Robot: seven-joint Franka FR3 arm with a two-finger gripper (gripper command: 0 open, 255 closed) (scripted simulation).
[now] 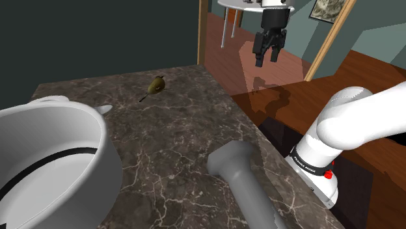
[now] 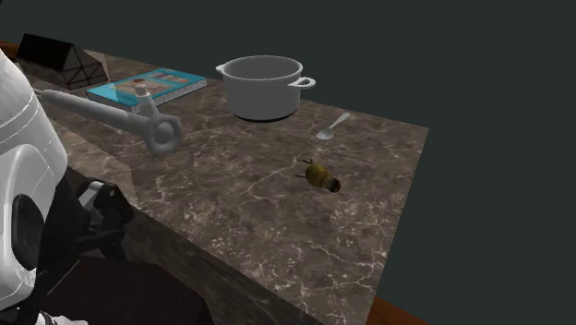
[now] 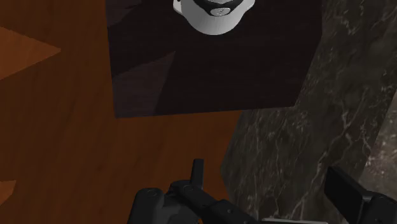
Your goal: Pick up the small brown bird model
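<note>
End effector (image 1: 267,56) is high and off the tabletop (image 1: 195,149), hanging over the wooden floor (image 1: 286,71) past the tabletop edge on the stand's side. Its fingers (image 3: 149,205) stand well apart with nothing between them. The wrist view looks down on the dark stand (image 3: 210,70) and the floor.

Small bird model (image 1: 155,85) is olive-brown with a dark tip. It sits on the marble tabletop close to the far edge in the shoulder view, well apart from the end effector.

A spoon (image 2: 332,126) lies near the bird, between it and a grey pot (image 2: 263,100). A grey hammer (image 2: 111,113) lies toward the tabletop's other end. A teal book (image 2: 157,85) is just beyond it, by the back edge.
</note>
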